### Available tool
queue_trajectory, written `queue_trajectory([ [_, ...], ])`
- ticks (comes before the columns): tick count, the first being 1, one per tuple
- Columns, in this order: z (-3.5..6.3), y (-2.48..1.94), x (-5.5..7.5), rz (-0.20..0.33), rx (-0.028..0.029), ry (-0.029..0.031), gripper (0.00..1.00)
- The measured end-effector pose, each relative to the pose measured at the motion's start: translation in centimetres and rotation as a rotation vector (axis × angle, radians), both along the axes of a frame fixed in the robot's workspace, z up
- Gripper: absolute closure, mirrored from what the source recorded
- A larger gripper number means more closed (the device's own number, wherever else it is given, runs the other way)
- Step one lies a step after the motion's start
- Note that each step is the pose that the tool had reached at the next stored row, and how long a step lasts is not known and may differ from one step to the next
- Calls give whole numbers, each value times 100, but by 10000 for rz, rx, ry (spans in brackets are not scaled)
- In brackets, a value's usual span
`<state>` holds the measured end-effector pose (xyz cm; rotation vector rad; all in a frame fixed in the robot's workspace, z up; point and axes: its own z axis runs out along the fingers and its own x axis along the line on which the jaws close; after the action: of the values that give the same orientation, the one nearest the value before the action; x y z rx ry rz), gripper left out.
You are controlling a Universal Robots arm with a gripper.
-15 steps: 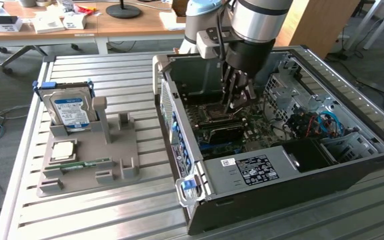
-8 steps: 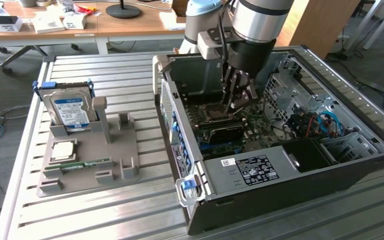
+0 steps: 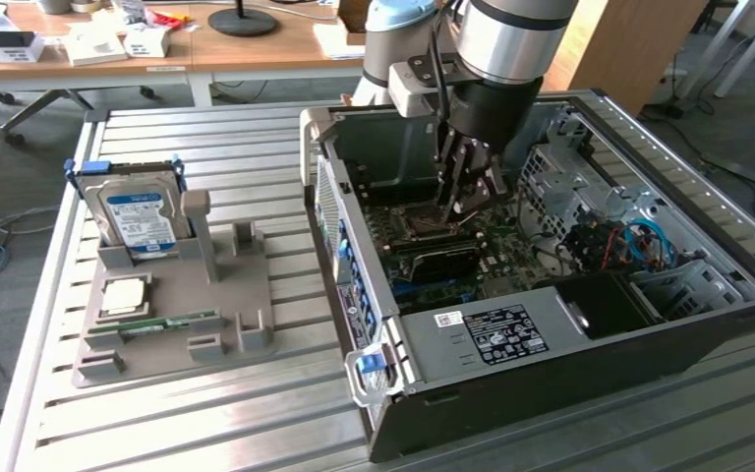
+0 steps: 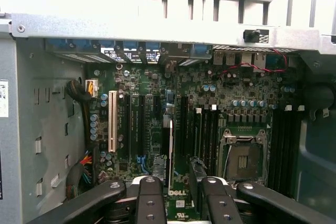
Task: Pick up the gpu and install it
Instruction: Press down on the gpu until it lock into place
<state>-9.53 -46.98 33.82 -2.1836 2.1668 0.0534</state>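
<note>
My gripper down inside open computer case, low over motherboard. Jaws partway closed, holding nothing; gpu: thin card, edge-on below my fingers, seated in black expansion slot, beside white PCI slot. Empty CPU socket nearby on board. In exterior view, grey holder at 9 o'clock from case, well apart, carrying upright hard drive with blue label and green memory stick. All on slatted metal table.

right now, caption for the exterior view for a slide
grey robot arm's gripper inside the open black computer case, over its green motherboard
</note>
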Motion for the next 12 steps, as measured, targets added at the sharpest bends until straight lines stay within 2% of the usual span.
queue_trajectory([
  [7, 0, 0, 0, 0, -1, 0, 68],
  [9, 0, 0, 0, 0, 0, 0, 80],
  [10, 0, 0, 0, 0, -1, 0, 80],
  [12, 0, 0, 0, 1, 0, 0, 89],
])
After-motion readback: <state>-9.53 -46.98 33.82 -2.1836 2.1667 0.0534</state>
